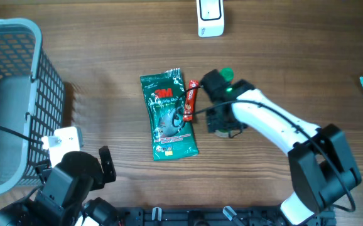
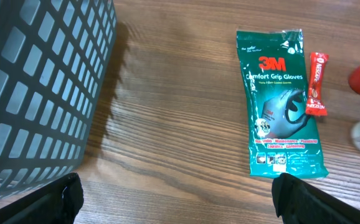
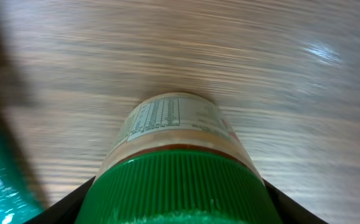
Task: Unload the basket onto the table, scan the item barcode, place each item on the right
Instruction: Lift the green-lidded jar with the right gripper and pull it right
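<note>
The green-capped jar (image 3: 174, 180) sits mid-table, at 3 o'clock from the gloves packet (image 1: 169, 114). The right gripper (image 1: 218, 85) straddles its cap, jaws partly spread; whether they actually pinch it is unclear. This looks like the pickup step. Next, the jar needs a firm grip and a lift toward the probable scanner (image 1: 210, 17) at 12 o'clock.

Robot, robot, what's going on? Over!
Left gripper open, by basket. Right gripper around jar, grip unconfirmed. Gloves pack, red sachet lie beside jar.
</note>
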Robot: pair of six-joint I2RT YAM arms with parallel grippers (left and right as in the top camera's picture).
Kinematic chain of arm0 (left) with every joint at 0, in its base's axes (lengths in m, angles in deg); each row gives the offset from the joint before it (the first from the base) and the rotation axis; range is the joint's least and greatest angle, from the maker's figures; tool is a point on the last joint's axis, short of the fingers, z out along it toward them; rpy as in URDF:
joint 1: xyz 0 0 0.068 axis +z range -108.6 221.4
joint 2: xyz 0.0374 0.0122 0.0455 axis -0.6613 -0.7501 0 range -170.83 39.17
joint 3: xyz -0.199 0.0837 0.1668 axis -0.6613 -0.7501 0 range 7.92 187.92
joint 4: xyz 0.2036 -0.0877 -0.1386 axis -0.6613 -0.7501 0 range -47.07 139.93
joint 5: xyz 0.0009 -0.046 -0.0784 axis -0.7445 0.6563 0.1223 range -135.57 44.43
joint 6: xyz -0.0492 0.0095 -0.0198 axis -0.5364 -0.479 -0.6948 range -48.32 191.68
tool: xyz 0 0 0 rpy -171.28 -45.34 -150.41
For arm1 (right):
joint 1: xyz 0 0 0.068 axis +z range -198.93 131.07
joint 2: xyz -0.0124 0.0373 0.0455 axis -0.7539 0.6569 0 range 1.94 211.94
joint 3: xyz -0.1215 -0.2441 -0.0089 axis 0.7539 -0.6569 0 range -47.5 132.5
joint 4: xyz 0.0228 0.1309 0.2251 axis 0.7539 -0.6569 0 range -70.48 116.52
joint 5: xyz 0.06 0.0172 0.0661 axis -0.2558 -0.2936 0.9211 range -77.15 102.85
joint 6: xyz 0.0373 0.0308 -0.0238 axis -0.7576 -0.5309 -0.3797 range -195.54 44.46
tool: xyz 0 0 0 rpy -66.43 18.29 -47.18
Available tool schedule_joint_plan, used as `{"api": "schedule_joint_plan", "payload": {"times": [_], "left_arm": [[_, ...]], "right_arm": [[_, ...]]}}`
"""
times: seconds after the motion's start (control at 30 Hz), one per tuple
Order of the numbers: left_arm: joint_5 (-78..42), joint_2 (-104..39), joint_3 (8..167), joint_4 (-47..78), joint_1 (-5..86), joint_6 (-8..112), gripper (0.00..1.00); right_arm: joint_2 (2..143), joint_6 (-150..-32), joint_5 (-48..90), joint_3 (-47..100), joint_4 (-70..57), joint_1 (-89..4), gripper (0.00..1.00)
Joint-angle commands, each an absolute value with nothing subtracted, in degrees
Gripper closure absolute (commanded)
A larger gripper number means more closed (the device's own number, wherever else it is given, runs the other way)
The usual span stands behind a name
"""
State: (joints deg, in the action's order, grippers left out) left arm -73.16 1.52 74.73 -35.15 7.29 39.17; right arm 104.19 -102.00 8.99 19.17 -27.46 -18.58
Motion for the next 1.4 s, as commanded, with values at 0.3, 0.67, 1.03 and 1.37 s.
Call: {"api": "schedule_joint_plan", "payload": {"times": [0.3,0.67,1.03,1.37], "left_arm": [[-73.1,1.6,75.4,-35.0,7.6,38.2,0.0],[-73.1,1.6,75.4,-35.0,7.6,38.2,0.0],[-73.1,1.6,75.4,-35.0,7.6,38.2,0.0],[-73.1,1.6,75.4,-35.0,7.6,38.2,0.0]], "right_arm": [[99.1,-105.5,8.2,18.6,-31.3,-25.9,0.39],[85.9,-107.2,3.2,18.6,-36.6,-26.1,0.18],[85.9,-118.8,3.8,18.5,-32.4,-26.5,0.0],[97.5,-113.5,6.9,16.9,-25.7,-26.5,0.0]]}}
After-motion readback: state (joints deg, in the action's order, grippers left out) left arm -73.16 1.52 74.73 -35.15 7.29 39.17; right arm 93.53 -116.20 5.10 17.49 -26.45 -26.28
